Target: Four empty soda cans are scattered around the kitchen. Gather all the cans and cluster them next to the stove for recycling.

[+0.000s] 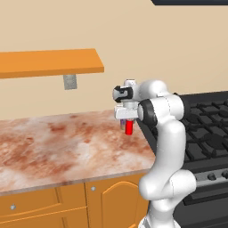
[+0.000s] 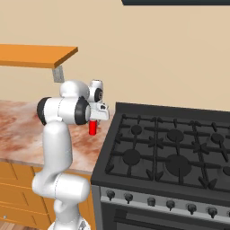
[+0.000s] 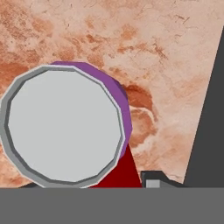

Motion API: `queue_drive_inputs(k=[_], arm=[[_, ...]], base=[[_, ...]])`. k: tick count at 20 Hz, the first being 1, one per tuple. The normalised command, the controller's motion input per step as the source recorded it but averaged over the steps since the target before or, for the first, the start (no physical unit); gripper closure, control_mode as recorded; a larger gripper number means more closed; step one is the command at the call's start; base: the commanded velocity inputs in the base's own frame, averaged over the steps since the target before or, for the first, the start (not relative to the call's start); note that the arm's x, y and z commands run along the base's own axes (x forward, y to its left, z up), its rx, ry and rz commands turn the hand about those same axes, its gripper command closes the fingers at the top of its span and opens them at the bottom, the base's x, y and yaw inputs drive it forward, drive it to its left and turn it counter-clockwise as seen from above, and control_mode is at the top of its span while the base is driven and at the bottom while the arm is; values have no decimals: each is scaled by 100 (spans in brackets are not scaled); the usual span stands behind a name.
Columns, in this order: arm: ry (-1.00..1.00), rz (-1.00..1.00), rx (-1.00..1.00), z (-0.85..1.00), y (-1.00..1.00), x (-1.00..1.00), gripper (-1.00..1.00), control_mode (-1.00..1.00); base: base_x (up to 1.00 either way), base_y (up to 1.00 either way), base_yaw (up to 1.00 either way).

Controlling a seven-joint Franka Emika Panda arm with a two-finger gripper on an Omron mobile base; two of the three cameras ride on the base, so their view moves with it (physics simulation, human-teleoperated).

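My gripper [image 1: 128,121] [image 2: 93,122] points down over the marble counter [image 1: 58,142], close to the left edge of the stove [image 1: 205,129] [image 2: 170,152]. It is shut on a red soda can [image 1: 129,128] [image 2: 92,128] that stands upright below the hand; I cannot tell whether the can touches the counter. A purple soda can [image 3: 124,105] with a silvery top stands on the counter right beside it, and a sliver of it shows behind the hand [image 1: 122,122]. In the hand view the red can [image 3: 120,173] shows as a wedge beside one dark fingertip [image 3: 151,179].
An orange wall shelf [image 1: 49,62] with a grey bracket [image 1: 70,81] hangs above the counter at the left. Orange cabinet doors [image 1: 44,205] run under the counter. The stove's black grates [image 2: 179,143] lie to the right, under a dark hood [image 2: 175,2].
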Motion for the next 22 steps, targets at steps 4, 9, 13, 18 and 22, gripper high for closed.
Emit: queue_drive_inputs(k=[4,9,13,18,22], arm=[[0,0,0,-38,0,0,100,-100],[1,0,0,-2,0,0,-100,-100],[0,0,0,0,0,0,-100,-100],[0,0,0,7,0,-8,-100,-100],[-3,0,0,22,0,-35,-100,-100]], base=[[0,0,0],[0,0,0],[0,0,0],[0,0,0],[0,0,0]])
